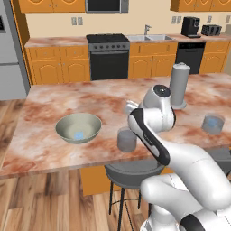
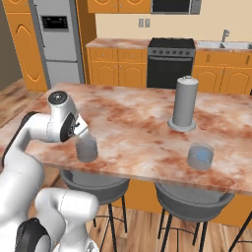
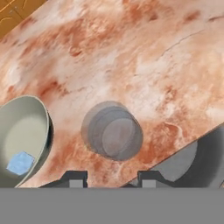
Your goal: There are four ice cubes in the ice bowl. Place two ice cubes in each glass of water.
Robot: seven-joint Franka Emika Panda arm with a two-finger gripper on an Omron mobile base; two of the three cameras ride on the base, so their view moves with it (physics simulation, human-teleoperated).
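Note:
The ice bowl point(image 1: 67, 124) stands on the island counter at the left, and one light-blue ice cube point(image 1: 79, 135) lies in it. The hand view has the same bowl point(image 3: 30, 131) with the ice cube point(image 3: 20, 162) at its lower left. One glass of water point(image 1: 127, 139) stands near the front edge, just right of the bowl. My gripper point(image 3: 112, 181) hovers right above this glass point(image 3: 113, 131), its fingers a little apart with nothing between them. From the right base I see the gripper point(image 2: 82, 136) over that glass point(image 2: 86, 149). The other glass point(image 2: 201, 156) stands far to the right, bluish inside.
A tall grey cylinder with a domed top point(image 1: 179, 85) stands behind the glasses at the middle right. Two round stools point(image 2: 93, 182) sit under the counter's front edge. The counter's front edge runs close to the near glass.

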